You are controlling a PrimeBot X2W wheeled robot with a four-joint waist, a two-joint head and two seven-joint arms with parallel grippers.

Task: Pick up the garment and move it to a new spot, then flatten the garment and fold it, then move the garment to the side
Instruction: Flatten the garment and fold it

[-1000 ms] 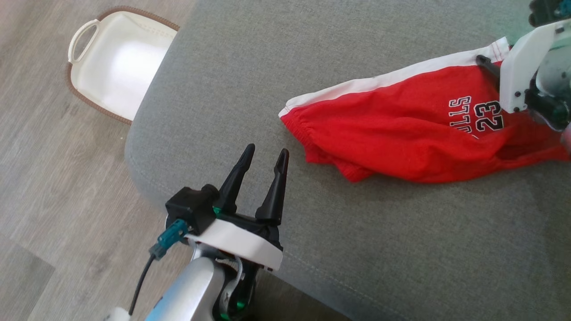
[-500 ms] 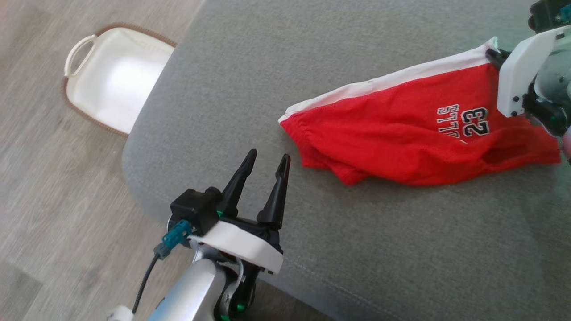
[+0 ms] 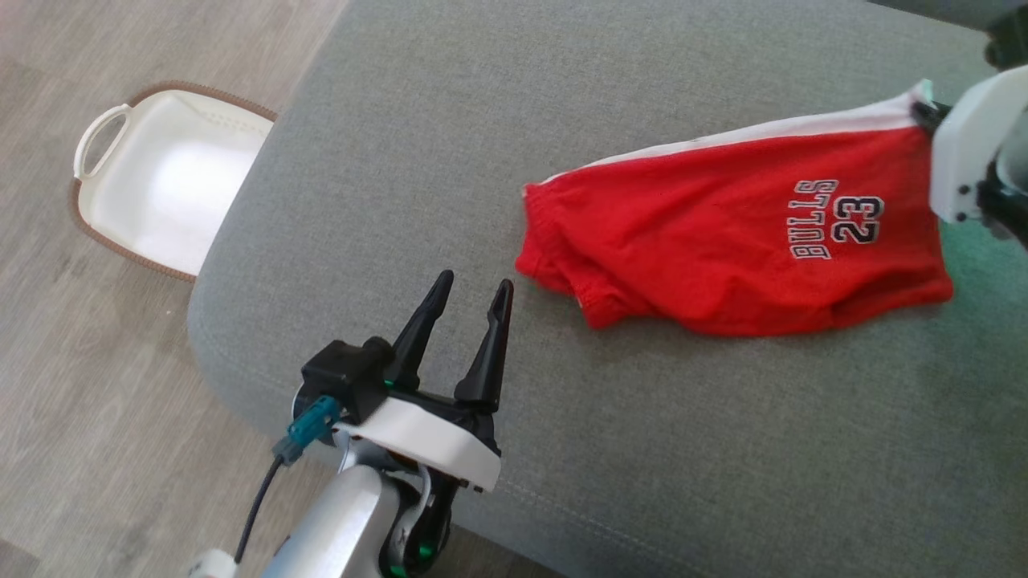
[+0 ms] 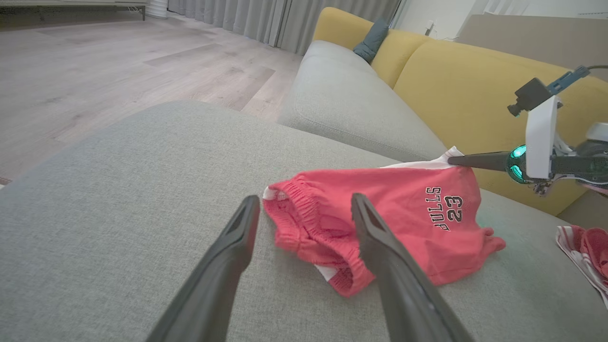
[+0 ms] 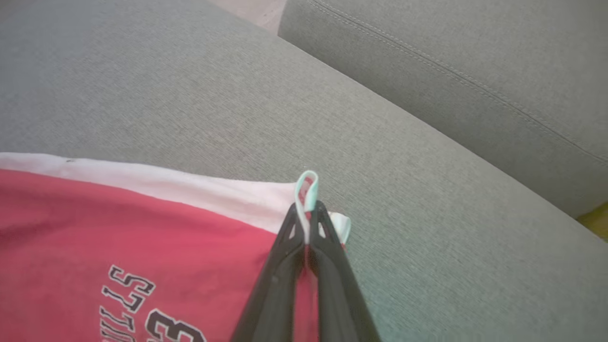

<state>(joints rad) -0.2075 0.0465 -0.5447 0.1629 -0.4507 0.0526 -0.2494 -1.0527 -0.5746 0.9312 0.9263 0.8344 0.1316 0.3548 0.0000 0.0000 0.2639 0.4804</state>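
The garment (image 3: 723, 241) is a pair of red shorts with a white side stripe and "BULLS 23" printed on it, lying on the grey sofa seat (image 3: 482, 120). My right gripper (image 5: 308, 209) is shut on its white corner, which pokes up between the fingertips; in the head view that gripper (image 3: 923, 112) sits at the far right edge. In the left wrist view the garment (image 4: 380, 213) lies just beyond my left gripper (image 4: 304, 204). My left gripper (image 3: 472, 286) stands open near the seat's front edge, left of the waistband, touching nothing.
A white basket (image 3: 152, 181) with a brown rim stands on the wooden floor to the left of the sofa. A yellow backrest (image 4: 465, 90) rises behind the seat. Another red and white striped cloth (image 4: 584, 251) lies at the right.
My right gripper has shut on the garment's white corner and pulled it, stretching the shorts out flatter. The head camera has shifted, so the basket sits lower left. The left gripper stays open.
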